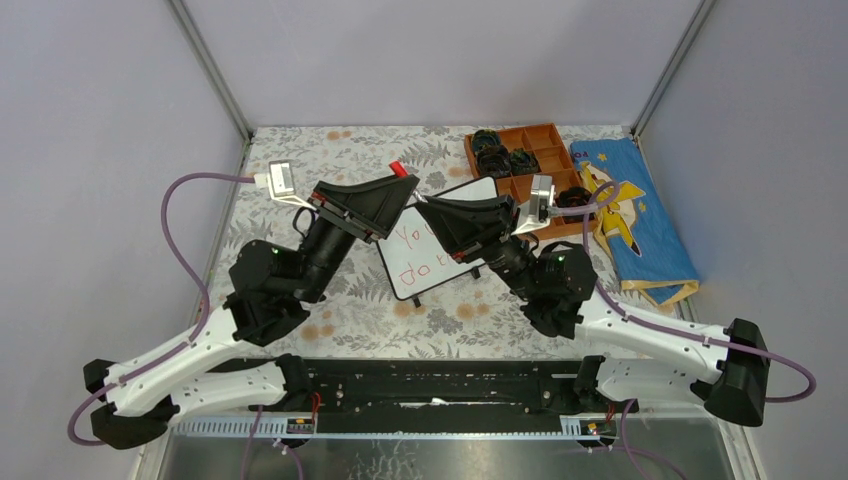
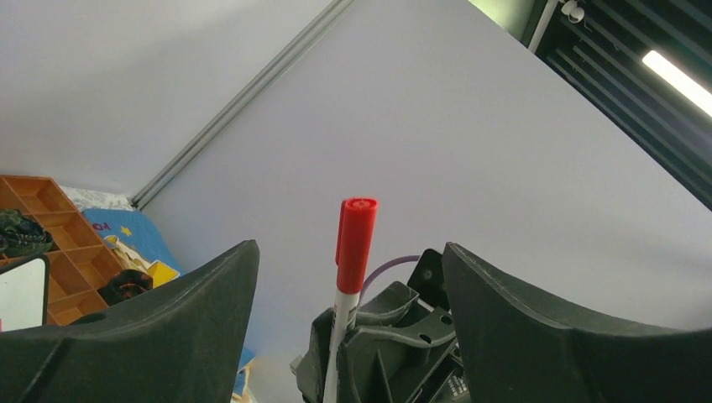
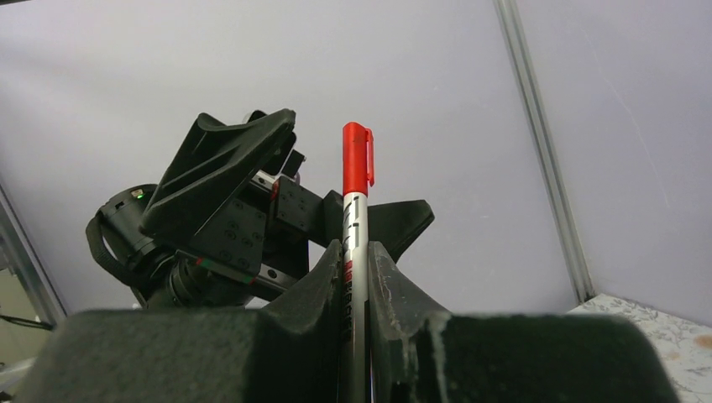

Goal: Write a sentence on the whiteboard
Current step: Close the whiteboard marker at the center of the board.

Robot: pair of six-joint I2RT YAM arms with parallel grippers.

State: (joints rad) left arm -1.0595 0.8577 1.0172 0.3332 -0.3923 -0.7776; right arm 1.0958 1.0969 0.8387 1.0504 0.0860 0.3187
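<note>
We count one whiteboard (image 1: 476,192) and one red-capped marker (image 3: 357,164): the right gripper (image 3: 354,253) pinches its barrel, while the left gripper (image 2: 348,249) gapes wide around the cap, clear room on both sides.

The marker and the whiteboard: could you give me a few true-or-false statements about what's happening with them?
1. The right hand grips the marker. True.
2. The marker's cap is off. False: the red cap is on.
3. The left hand is clamped shut. False: its jaws stand wide apart, one on either side of the cap.
4. The whiteboard carries red writing. True.
</note>
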